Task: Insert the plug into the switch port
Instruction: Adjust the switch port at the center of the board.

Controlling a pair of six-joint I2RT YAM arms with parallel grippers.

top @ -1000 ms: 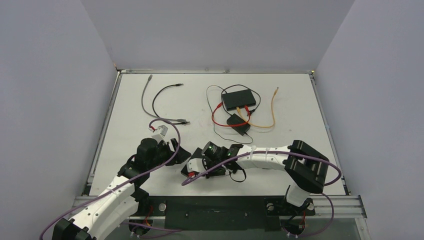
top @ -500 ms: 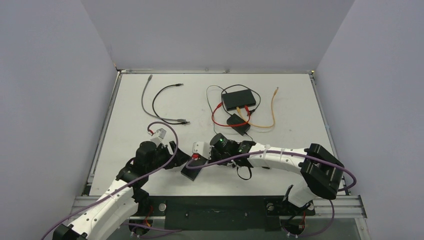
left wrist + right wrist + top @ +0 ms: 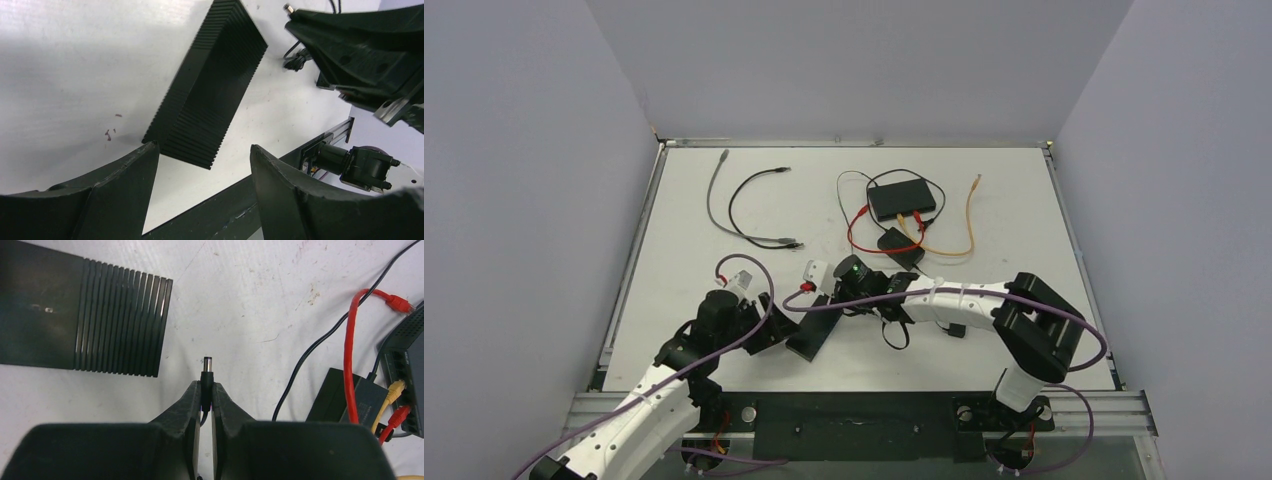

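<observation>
Far left of the white worktop: a grey cable and a black cable, both loose, well apart from the arms. Left end effector has its fingers spread wide with nothing in them. The near end of the switch sits just ahead of the gap, its corner close by the left-hand finger (contact can't be told). The switch is a long black box with fine ribs along its casing, flat on the worktop, angled diagonally, in the near middle between the two arms. No port is visible on the faces shown. Just right of it is the plug, a small black barrel plug with a metal tip on a thin black cord. It is pinched in the right end effector, whose fingers are closed tight on the plug body with the tip poking out past the fingertips. The plug is above the worktop, near the switch's ribbed end but clear of it. Further right is a black adapter brick. Behind it lies a second black box with red and yellow plugs in its ports, a red cable looping past. An orange cable trails to the far right.
</observation>
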